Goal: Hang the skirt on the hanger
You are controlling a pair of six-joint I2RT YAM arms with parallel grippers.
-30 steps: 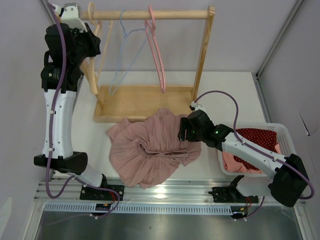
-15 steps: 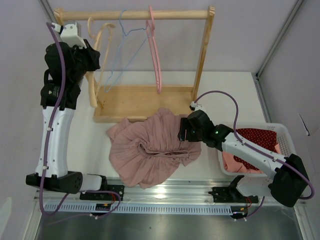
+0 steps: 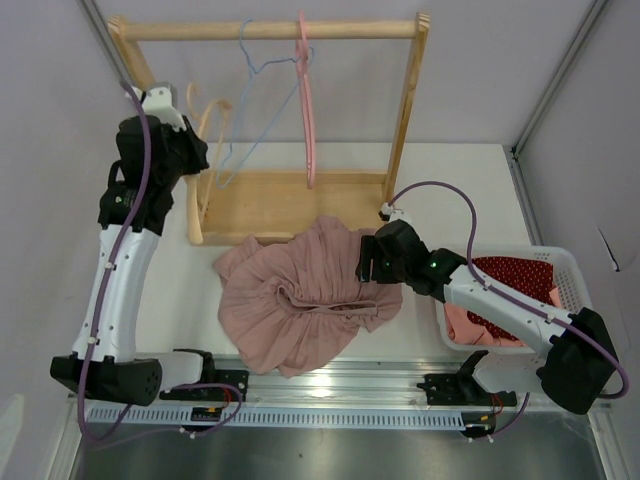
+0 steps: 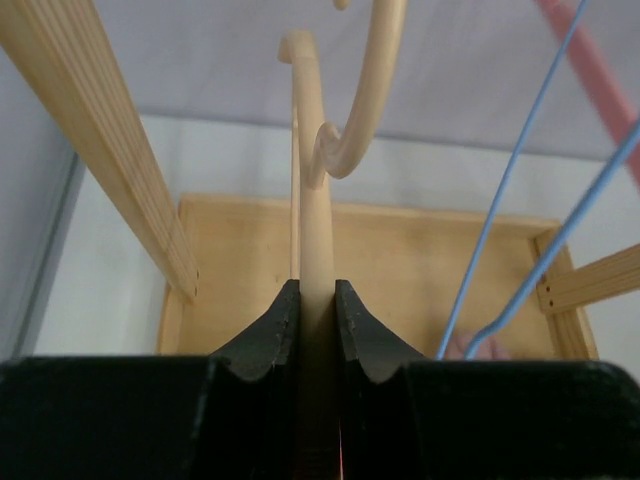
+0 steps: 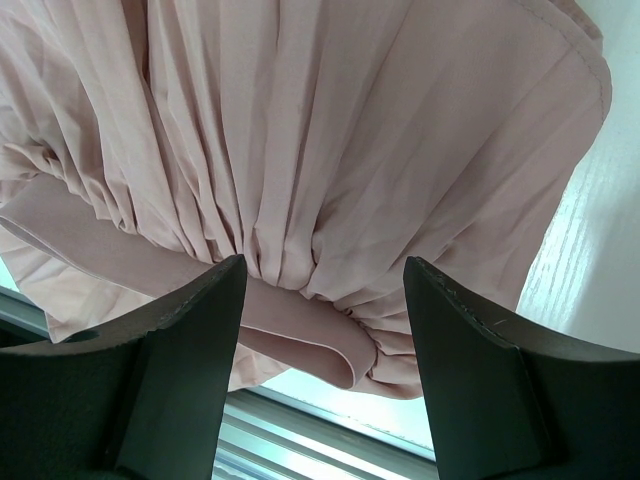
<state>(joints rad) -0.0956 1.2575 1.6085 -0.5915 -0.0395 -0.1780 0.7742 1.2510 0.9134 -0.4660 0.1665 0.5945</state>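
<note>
Skirt is spread on table ctr, at 6 o'clock from rack. Judged light, soft, slippery; best pinched at waistband, its firmest edge. Right gripper is held wide open just above it. Wooden hanger is clamped by left gripper at rack's 9 o'clock.

The white table carries three things. A wooden clothes rack stands at the back left on its flat tray-like base. In front of it a pink pleated skirt lies spread and rumpled in the middle, its far edge lapping over the front lip of the base. A white plastic basket sits at the right edge, just beside the skirt
</note>
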